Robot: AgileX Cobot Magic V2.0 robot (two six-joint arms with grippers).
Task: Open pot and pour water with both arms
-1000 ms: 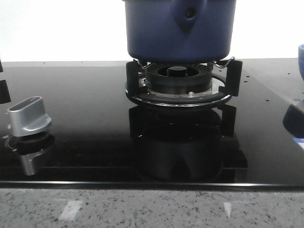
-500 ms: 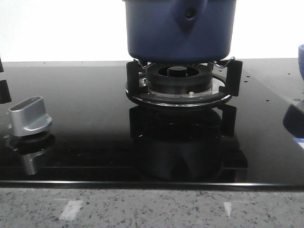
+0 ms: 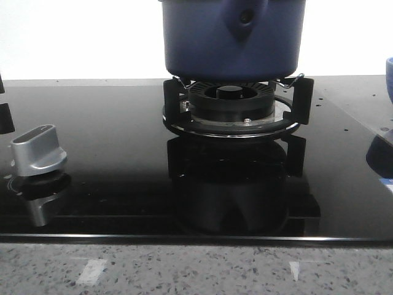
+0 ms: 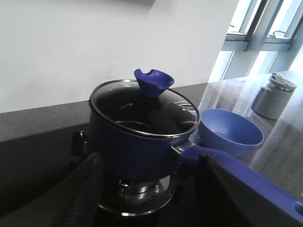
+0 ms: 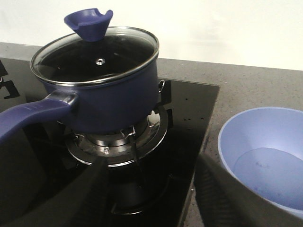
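Front view: large round dark navy-blue pot (image 3: 232,40) with matte straight walls sits on the black metal burner grate (image 3: 236,114) of a glossy black glass cooktop (image 3: 110,153); the teardrop handle mount with its round hole faces the camera. A silver control knob (image 3: 37,150) stands well apart on the left, and the edge of a lighter blue bowl (image 3: 389,77) shows at far right. No gripper in this view. Left wrist view: the pot is still capped by a glass lid (image 4: 142,111) with steel rim and a navy cupped knob (image 4: 154,81); the long navy handle (image 4: 236,177) runs toward the camera, the light blue bowl just beside the pot on its far side, and a steel canister (image 4: 271,94) stands further off on the counter. The left gripper (image 4: 147,198) shows only two dark blurred fingers (image 4: 87,194) standing apart, holding nothing, short of the pot. Right wrist view: same pot, lid on, handle pointing out of frame; the bowl sits near on the grey counter, seemingly with some water in it. The right gripper (image 5: 151,203) has its fingers spread, empty. Judgement: the lid is not yet lifted. Risks: the small cupped knob may slip out of a pinch and drop the glass lid; pushing the long handle could skid the pot off the grate; tilting too fast would spill past the bowl.
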